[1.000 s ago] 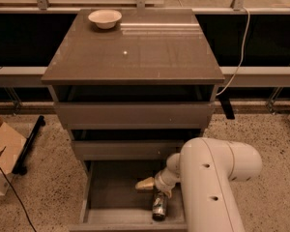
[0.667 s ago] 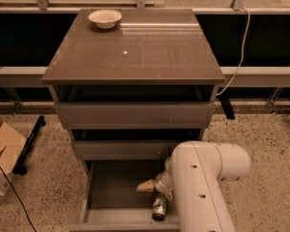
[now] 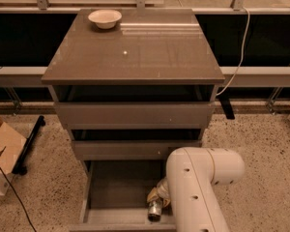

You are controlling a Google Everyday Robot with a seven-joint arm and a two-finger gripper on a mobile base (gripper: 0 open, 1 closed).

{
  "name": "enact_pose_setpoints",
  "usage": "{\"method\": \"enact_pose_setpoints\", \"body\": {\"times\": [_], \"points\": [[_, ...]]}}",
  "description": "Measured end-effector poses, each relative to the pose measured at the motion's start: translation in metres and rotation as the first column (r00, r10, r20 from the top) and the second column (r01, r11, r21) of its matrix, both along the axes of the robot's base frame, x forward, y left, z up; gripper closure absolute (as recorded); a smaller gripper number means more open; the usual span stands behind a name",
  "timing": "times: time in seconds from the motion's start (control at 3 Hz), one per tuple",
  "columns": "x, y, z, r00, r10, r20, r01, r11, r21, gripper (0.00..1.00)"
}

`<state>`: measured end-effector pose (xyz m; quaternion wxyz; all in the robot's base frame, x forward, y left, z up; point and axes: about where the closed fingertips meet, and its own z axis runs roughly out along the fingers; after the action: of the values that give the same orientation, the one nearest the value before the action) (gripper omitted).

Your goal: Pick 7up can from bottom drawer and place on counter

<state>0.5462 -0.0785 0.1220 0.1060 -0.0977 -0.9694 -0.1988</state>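
The gripper [image 3: 156,197] hangs inside the bottom drawer [image 3: 113,187], with the 7up can [image 3: 154,211] directly below it, perhaps touching. Whether it grips the can cannot be told. The counter [image 3: 135,52] sits well above it.

No readable txt, labels, brands or nos. anywhere in frame. 7up can [image 3: 154,211], bottom centre, in the bottom drawer [image 3: 113,187]: print can't be made out. Gripper [image 3: 156,201] is at bottom centre too, right at the can.
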Motion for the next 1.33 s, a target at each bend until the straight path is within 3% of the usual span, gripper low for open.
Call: {"method": "enact_pose_setpoints", "body": {"times": [0.33, 0.67, 1.0, 1.33], "points": [[-0.004, -0.002, 0.001, 1.0000, -0.006, -0.008, 0.006, 1.000, 0.005, 0.81], [-0.007, 0.001, 0.026, 0.9998, 0.016, 0.011, -0.016, 0.999, 0.031, 1.00], [-0.012, 0.006, 0.072, 0.9971, 0.042, 0.063, -0.048, 0.994, 0.098, 1.00], [-0.017, 0.009, 0.130, 0.9887, 0.067, 0.134, -0.097, 0.969, 0.227, 1.00]]}}
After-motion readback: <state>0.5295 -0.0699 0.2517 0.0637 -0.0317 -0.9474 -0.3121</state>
